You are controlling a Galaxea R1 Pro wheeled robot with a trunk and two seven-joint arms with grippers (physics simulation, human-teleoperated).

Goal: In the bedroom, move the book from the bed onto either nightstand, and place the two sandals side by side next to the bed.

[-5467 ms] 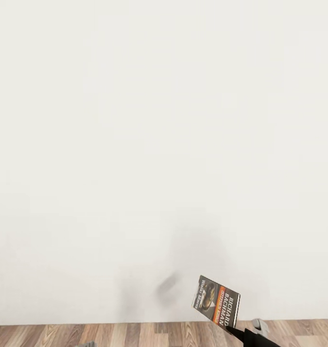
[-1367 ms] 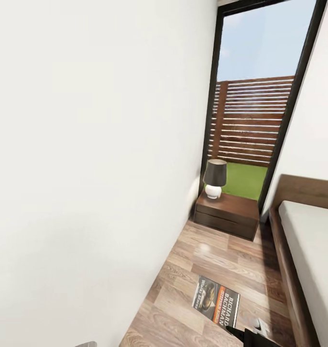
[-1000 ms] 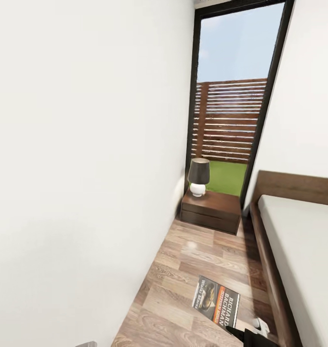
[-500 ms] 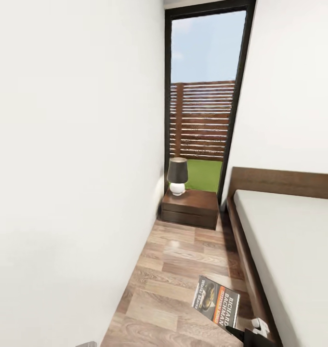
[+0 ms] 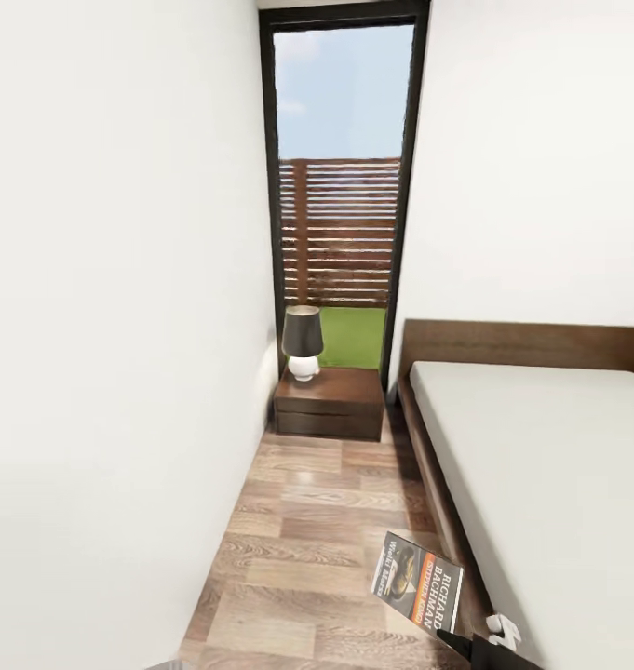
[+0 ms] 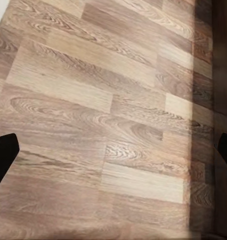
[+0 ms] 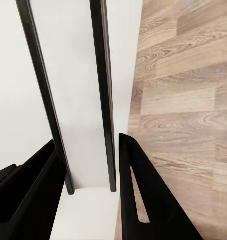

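Right claw (image 7: 88, 180) clamped, left claw (image 6: 113, 150) agape

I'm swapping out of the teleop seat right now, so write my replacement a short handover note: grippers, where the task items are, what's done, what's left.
Right gripper: shut on the book, held above the floor in the aisle beside the bed.
Left gripper: open, empty, pointing at bare floor.
Nightstand: straight ahead at the aisle's far end, under the window; a lamp sits on its left side, the right side of the top is free.
Done: book is off the bed.
Left: drive forward, set the book on the nightstand, then find the two sandals and pair them beside the bed.
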